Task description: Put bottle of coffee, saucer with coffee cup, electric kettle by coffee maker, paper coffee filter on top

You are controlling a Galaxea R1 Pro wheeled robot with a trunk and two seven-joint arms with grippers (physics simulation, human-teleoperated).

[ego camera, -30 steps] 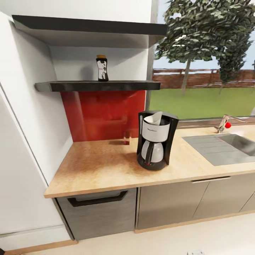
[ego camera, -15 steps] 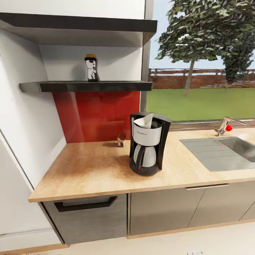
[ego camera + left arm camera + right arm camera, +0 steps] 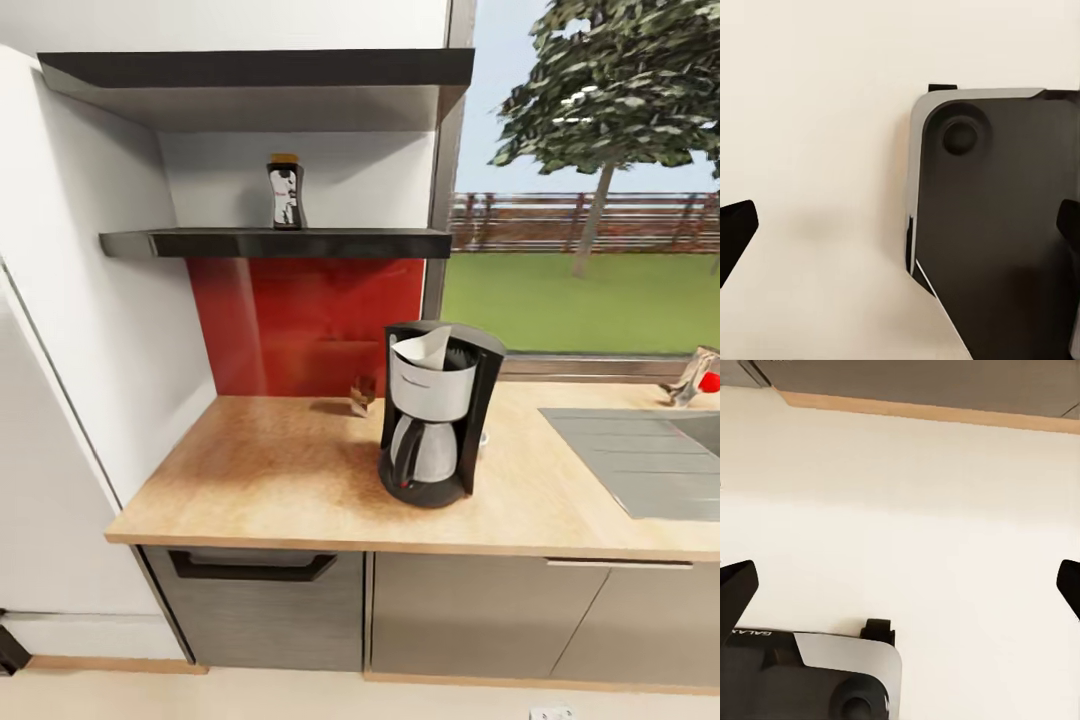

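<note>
Both spread wide and holding zilch: left gripper (image 3: pixel 900 232) and right gripper (image 3: pixel 900 585), hanging over pale floor (image 3: pixel 915 495).

The kitchen countertop (image 3: pixel 270 480) has lots of bare room to the left of the coffee maker (image 3: pixel 436 412). A white wall (image 3: pixel 110 300) blocks the far left side. The bottle of coffee (image 3: pixel 286 191) stands alone on the kitchen shelf (image 3: pixel 280 242), with a second dark shelf (image 3: pixel 260 70) close above it.
</note>
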